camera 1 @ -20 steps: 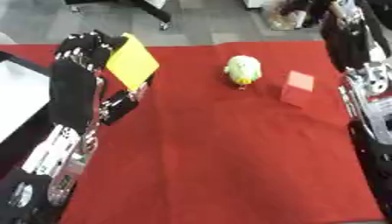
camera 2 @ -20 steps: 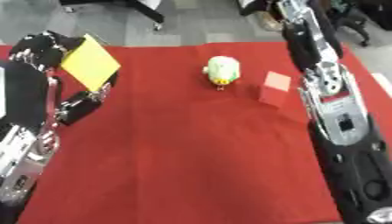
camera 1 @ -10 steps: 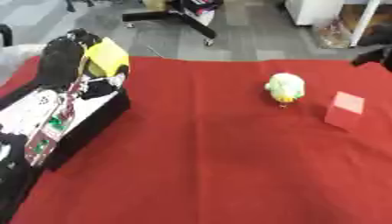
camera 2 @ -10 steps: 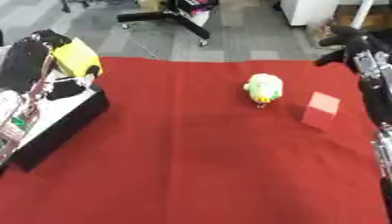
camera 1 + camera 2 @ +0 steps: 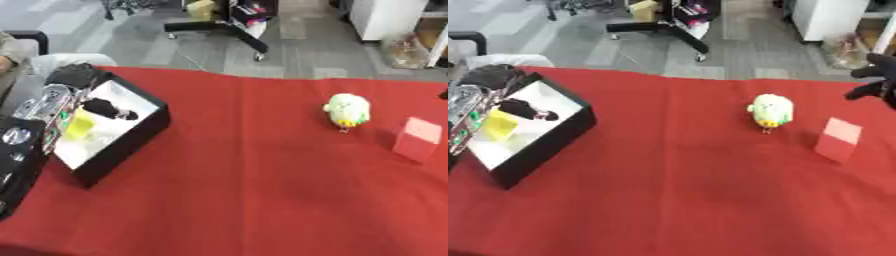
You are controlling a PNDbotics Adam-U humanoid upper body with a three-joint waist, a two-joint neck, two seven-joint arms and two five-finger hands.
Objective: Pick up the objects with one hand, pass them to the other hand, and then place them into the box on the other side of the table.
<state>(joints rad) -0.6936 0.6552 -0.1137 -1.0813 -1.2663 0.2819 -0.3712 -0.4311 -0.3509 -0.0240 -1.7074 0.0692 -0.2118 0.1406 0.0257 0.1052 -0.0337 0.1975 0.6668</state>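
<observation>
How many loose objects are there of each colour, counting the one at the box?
Yellow: 1, the yellow block in the box.
Pale green: 1, the bird toy.
Pink: 1, the pink block.
Total: 3.

Matt red cloth [image 5: 254, 190]; fuzzy plush chick [image 5: 347, 110]; black-walled box [image 5: 131, 137].

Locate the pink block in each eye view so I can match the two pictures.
Left eye view: the pink block stands near the right edge, on the red cloth, right of and slightly below the yellow-green chick toy.
Right eye view: the same block sits further in from the right edge, again right of and below the toy.
Shared landmark: the black box with white inside, at the left.
</observation>
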